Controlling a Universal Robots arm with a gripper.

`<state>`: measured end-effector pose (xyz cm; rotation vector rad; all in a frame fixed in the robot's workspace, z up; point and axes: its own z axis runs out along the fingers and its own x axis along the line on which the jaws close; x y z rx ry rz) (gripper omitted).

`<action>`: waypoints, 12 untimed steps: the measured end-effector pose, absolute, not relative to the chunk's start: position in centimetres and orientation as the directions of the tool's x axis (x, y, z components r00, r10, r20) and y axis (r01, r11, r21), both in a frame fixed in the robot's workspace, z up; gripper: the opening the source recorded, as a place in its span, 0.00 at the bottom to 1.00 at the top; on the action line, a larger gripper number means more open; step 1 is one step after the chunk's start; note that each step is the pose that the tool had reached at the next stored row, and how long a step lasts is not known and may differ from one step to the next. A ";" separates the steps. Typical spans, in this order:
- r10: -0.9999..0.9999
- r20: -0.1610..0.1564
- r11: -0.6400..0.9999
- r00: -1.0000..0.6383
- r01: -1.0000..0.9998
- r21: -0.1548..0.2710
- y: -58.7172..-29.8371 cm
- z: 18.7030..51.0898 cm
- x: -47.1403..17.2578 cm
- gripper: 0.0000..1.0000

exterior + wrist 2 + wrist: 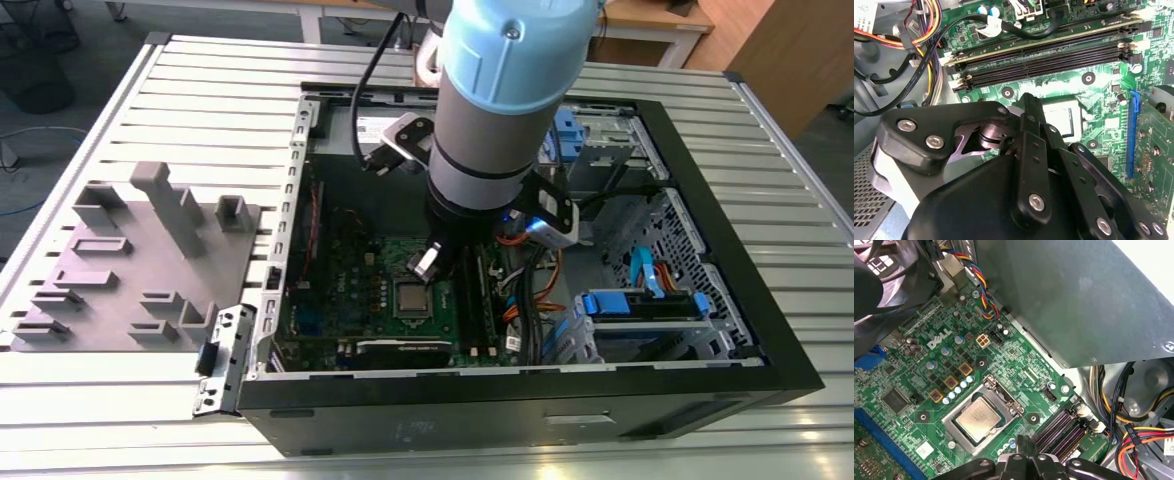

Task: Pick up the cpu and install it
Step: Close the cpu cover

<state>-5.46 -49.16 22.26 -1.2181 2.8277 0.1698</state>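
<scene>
I see the small silver square cpu [979,418] seated in the green circuit board's [1019,371] socket, mid-board; the black gripper [1026,444] hovers above, fingers closed, empty

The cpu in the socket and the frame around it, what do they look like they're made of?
The cpu seems to have a dull, brushed silver metal top, matte with only a soft sheen, and a paler rim. The socket frame looks like brighter bare metal, probably stamped steel, judging by its thin shiny edges. The gripper hangs just above the green board.

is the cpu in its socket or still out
In. The cpu lies flat and square inside the socket frame on the green board in the first wrist view, with the claw apart from it, holding nothing.
</scene>
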 end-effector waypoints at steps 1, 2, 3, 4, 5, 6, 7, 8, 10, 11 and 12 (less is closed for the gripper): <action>-0.721 -0.097 0.682 -0.686 -0.727 0.078 -49.2 22.3 -5.5 0.11; -0.721 -0.097 0.682 -0.686 -0.727 0.078 -49.2 22.2 -5.5 0.11; -0.721 -0.097 0.682 -0.686 -0.727 0.078 -49.1 22.2 -5.4 0.11; -0.721 -0.097 0.682 -0.686 -0.727 0.078 -49.1 22.2 -5.4 0.11; -0.721 -0.097 0.682 -0.686 -0.727 0.078 -49.1 22.2 -5.4 0.11; -0.721 -0.097 0.682 -0.686 -0.727 0.078 -49.0 22.2 -5.4 0.11; -0.721 -0.097 0.682 -0.686 -0.727 0.078 -48.8 22.2 -5.4 0.11; -0.721 -0.097 0.682 -0.686 -0.727 0.078 -48.6 22.2 -5.4 0.11; -0.721 -0.097 0.682 -0.686 -0.727 0.078 -48.3 22.2 -5.4 0.11; -0.721 -0.097 0.682 -0.686 -0.727 0.078 -48.1 22.2 -5.4 0.11; -0.721 -0.097 0.682 -0.686 -0.727 0.078 -48.0 22.2 -5.4 0.11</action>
